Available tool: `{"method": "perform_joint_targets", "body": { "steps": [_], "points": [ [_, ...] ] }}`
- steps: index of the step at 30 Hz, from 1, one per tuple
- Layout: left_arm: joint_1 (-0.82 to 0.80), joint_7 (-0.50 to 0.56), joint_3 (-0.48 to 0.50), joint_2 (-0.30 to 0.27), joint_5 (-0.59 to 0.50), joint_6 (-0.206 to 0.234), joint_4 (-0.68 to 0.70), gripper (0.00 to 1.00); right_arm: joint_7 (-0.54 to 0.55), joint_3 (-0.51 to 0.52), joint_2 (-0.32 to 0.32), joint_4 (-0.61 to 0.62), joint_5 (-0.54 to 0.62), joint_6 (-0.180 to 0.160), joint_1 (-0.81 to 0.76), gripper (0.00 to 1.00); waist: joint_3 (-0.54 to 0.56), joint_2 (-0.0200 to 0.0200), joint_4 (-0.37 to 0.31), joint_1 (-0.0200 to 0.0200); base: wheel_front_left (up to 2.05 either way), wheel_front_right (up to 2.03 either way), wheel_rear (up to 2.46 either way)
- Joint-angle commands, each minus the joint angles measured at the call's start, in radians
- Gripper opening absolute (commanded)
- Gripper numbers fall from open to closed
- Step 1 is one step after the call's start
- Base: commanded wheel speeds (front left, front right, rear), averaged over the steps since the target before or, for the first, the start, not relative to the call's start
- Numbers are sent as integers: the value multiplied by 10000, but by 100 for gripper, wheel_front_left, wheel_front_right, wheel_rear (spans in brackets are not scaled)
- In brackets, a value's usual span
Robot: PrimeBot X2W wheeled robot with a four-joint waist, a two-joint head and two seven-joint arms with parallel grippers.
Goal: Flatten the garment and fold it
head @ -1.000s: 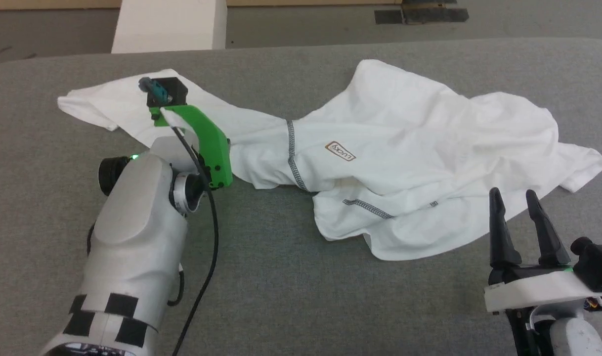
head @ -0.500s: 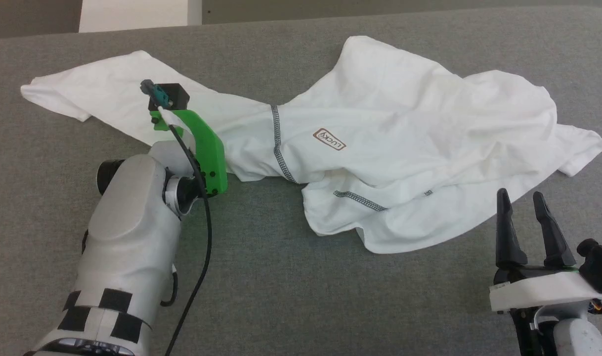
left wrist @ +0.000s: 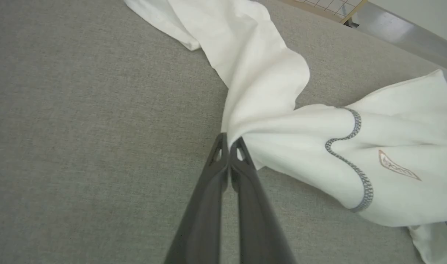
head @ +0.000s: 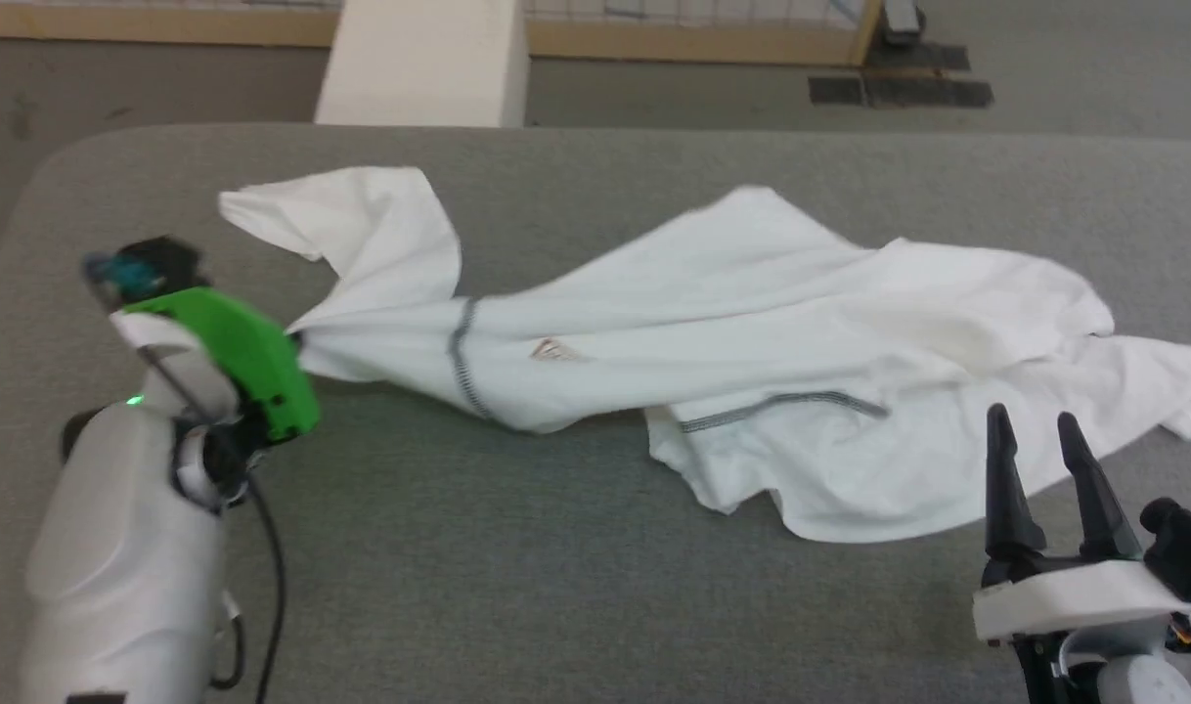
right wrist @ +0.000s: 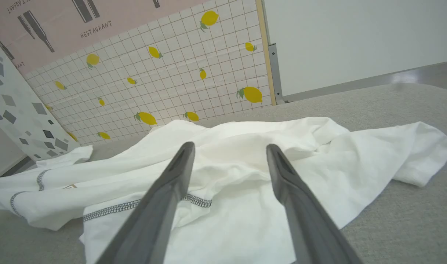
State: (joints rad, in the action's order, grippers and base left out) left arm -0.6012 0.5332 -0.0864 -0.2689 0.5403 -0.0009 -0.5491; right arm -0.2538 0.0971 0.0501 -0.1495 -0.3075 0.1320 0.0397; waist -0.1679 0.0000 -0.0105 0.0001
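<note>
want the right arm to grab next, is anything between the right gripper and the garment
Nothing visible does. The right gripper is open, and the garment lies directly ahead of its fingers on the grey table, no other object between. The left gripper is shut on the garment's other end.

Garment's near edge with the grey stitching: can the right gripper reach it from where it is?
Probably yes. The right gripper is open, pointing at the garment, whose edge lies just ahead with nothing between.
</note>
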Motion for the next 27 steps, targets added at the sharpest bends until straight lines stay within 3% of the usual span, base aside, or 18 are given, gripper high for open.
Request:
{"method": "perform_joint_targets", "body": {
  "steps": [1,7,8,9,10,15,19,22,27],
  "points": [
    [425,7,315,-190,185,301,315,0,64,48,1,-21,47,-13,-156,100,691,0,798,-1,0,0,0],
    [2112,170,1219,-455,508,1376,1553,0,221,0,1,50,62,-13,-160,100,814,0,879,-1,0,0,0],
    [2374,204,1291,-410,581,1460,1745,11,237,-6,1,62,54,-13,-153,100,817,0,867,-1,0,0,0],
    [2539,162,1365,-354,664,1483,1930,96,252,-24,1,69,52,-13,-144,100,816,0,849,-1,0,0,0],
    [2673,54,1443,-326,714,1495,2121,100,275,-46,1,70,52,-13,-135,100,817,0,830,-1,0,0,0],
    [3395,-1674,1821,-213,390,1526,3631,100,784,-86,1,-12,21,-13,-150,100,931,0,723,-1,0,0,0],
    [4291,-4638,1766,-304,-912,1378,4668,100,1846,-22,1,-15,202,-13,-236,100,954,0,669,-1,0,0,0],
    [5063,-7043,1588,-71,-1796,1383,4843,100,3059,94,1,154,413,-13,-361,100,912,0,688,-1,0,0,0],
    [5929,-7923,1337,764,-2439,1529,5013,100,5356,531,1,908,948,-13,-699,100,755,0,746,-1,0,0,0]
  ]
}}
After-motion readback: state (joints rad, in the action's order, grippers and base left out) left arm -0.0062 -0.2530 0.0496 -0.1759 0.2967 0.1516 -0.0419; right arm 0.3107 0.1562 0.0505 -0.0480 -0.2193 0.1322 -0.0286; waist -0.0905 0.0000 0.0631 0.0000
